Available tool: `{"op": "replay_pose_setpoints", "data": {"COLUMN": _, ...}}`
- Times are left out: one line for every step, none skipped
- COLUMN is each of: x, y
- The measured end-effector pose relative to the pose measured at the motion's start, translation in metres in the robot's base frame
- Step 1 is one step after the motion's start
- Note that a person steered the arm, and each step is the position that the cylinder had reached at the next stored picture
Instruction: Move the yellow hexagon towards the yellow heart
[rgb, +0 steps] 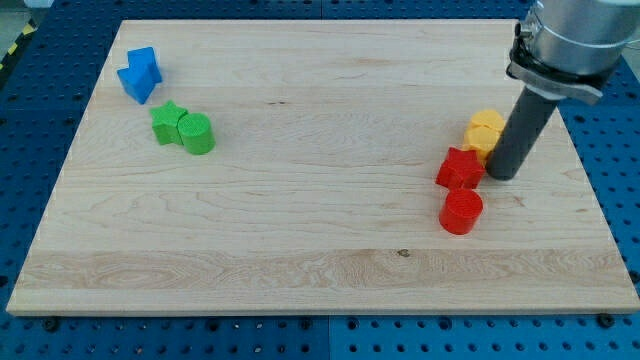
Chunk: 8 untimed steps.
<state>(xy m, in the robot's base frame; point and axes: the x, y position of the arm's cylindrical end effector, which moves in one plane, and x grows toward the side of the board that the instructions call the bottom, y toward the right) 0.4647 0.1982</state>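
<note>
Yellow blocks (486, 131) crowd beside my tip (500, 176) and behind the red star (459, 168), so a shove may drag the star too; no claw shows.

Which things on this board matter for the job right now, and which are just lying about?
Job:
- yellow blocks, close together, so I cannot tell hexagon from heart
- my tip, just to the view's right of them

Lying about:
- red star
- red cylinder
- green star
- green cylinder
- blue blocks
</note>
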Motion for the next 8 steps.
{"op": "replay_pose_setpoints", "data": {"x": -0.027, "y": 0.000}}
{"op": "replay_pose_setpoints", "data": {"x": -0.055, "y": 0.000}}
{"op": "replay_pose_setpoints", "data": {"x": -0.075, "y": 0.000}}
{"op": "replay_pose_setpoints", "data": {"x": -0.080, "y": 0.000}}
{"op": "replay_pose_setpoints", "data": {"x": -0.075, "y": 0.000}}
{"op": "replay_pose_setpoints", "data": {"x": -0.049, "y": 0.017}}
{"op": "replay_pose_setpoints", "data": {"x": -0.012, "y": 0.021}}
{"op": "replay_pose_setpoints", "data": {"x": 0.010, "y": 0.021}}
